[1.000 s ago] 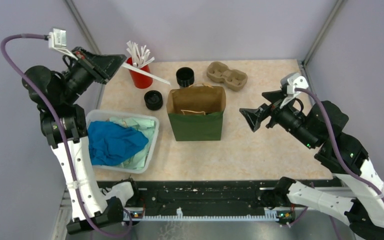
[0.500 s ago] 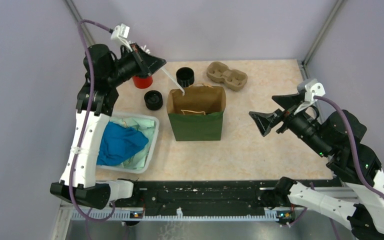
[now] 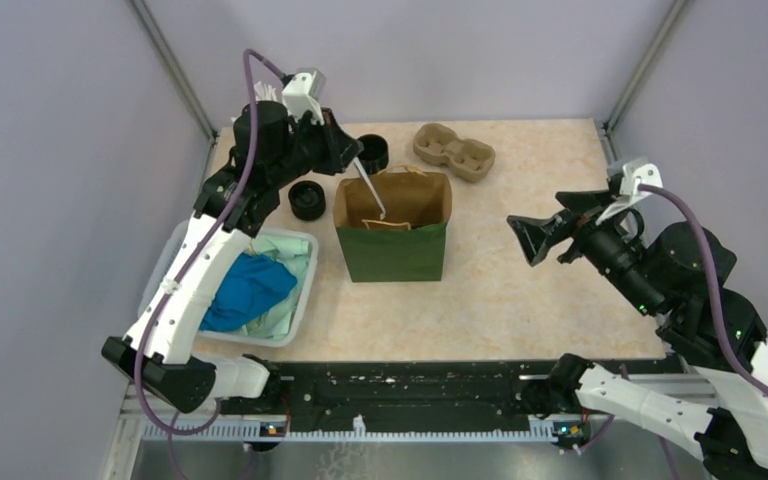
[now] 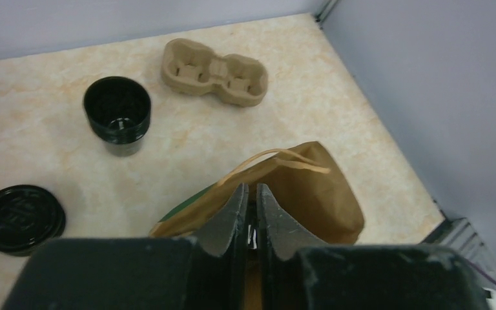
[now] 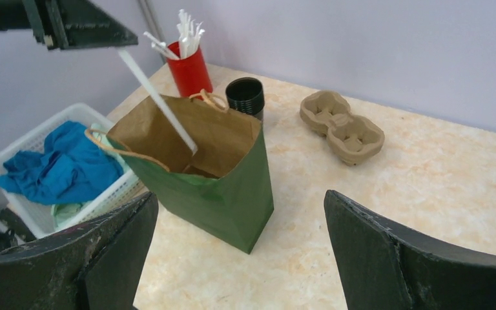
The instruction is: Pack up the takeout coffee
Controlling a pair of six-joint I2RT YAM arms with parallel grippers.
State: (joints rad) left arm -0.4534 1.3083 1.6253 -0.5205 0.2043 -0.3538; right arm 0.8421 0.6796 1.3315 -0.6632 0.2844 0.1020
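currently the left gripper (image 4: 250, 197) is pinching a white stick (image 3: 370, 190) over the bag (image 3: 392, 250); the right gripper (image 3: 522, 240) is hanging wide open, empty; the coffee cup (image 3: 370, 152) is standing unlidded upper centre, lid (image 3: 307, 199) apart at its lower left.

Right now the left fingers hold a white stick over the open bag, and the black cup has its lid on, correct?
No: the black cup stands open, its lid lying apart on the table, as the left wrist view shows. The left fingers do hold the white stick over the open bag.
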